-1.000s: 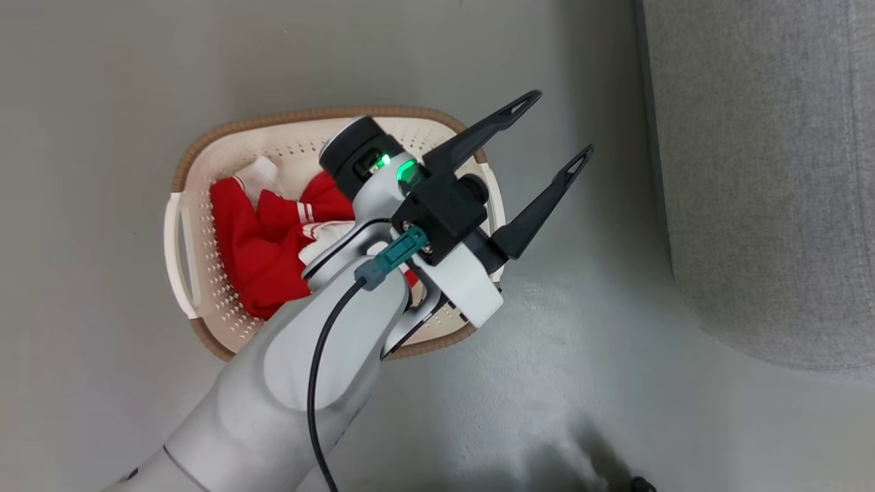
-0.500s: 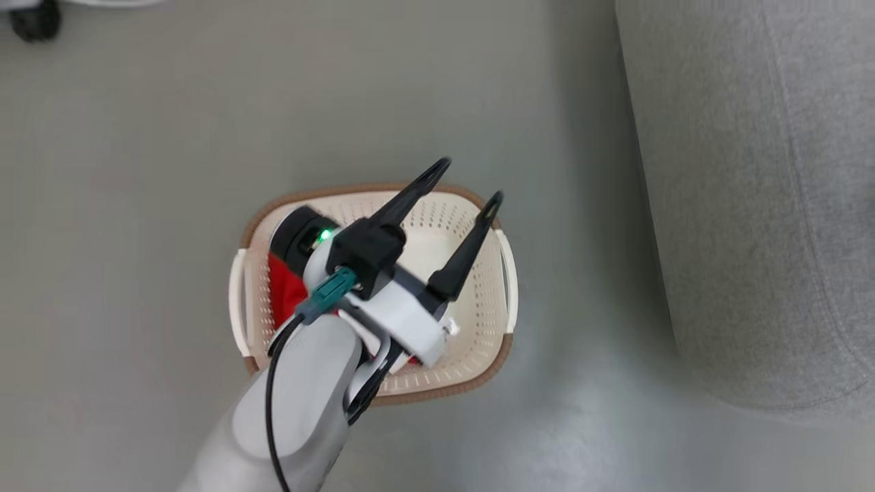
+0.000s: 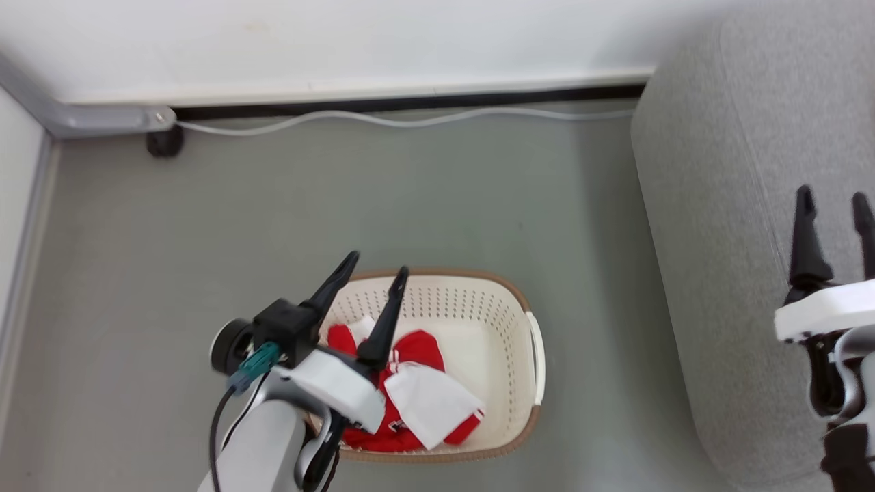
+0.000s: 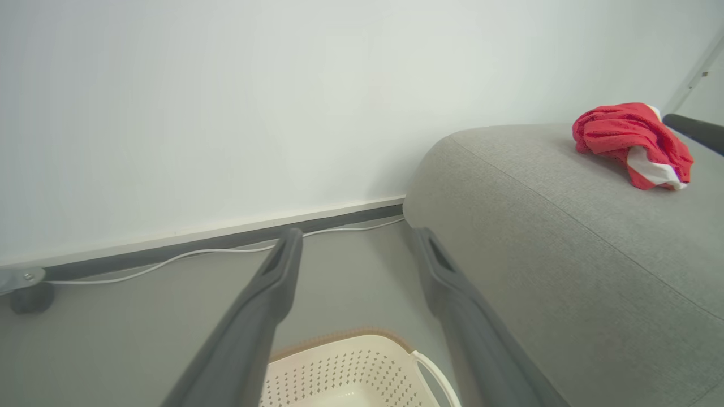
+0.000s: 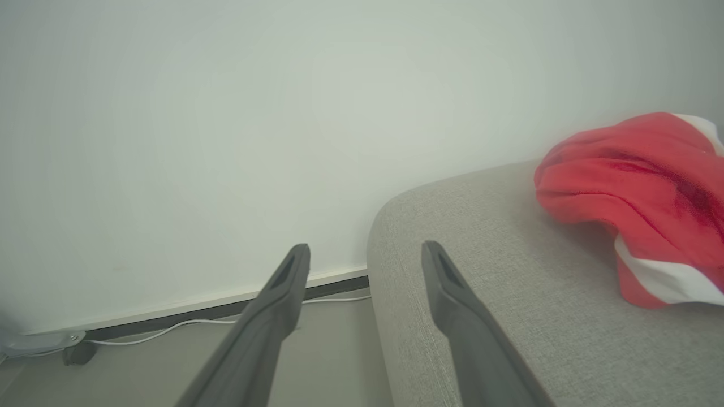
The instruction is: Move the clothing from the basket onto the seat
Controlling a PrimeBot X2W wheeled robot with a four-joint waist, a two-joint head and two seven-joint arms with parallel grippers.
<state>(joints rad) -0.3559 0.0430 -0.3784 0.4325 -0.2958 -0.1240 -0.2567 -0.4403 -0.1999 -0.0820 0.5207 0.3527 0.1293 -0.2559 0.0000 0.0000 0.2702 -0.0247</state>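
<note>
Clothing [image 3: 417, 350] — one red heap in basket [image 3: 444, 275], one on seat [image 4: 565, 237]

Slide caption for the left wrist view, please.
Open left gripper over cream perforated plastic basket; crumpled red fabric garment lies on grey upholstered sofa.

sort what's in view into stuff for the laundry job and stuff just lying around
Job: basket, red clothing, grey sofa, red garment on it, left gripper, right gripper.
Lying about: white cable, black wheel, both by the wall.
</note>
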